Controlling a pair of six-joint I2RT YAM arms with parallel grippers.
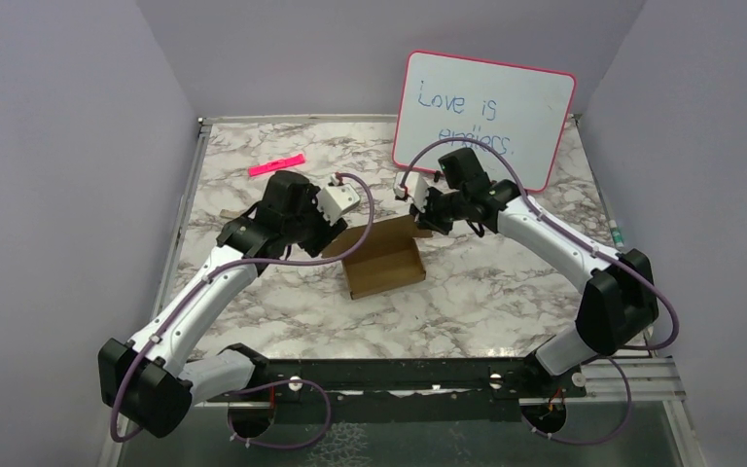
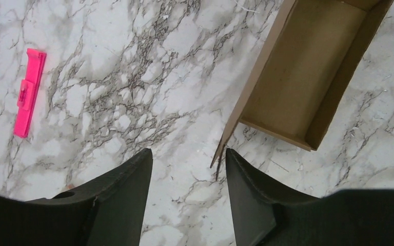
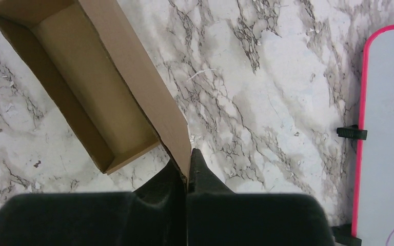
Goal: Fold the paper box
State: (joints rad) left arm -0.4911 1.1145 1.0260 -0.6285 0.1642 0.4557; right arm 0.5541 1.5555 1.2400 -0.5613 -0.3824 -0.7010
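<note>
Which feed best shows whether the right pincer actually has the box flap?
Right wrist: up close, the right pincer is shut on a flap corner of the paper box. Top external shows that contact too small to judge. Left wrist shows the box but not that pincer.

The paper box (image 1: 385,261) lies at the middle of the counter (image 1: 506,292). The left hand (image 2: 187,156) sits just left of it, the right hand (image 3: 187,164) at its far right corner. Behind stands the whiteboard (image 1: 486,112), to the right; the marker (image 1: 276,164) lies at the right edge
</note>
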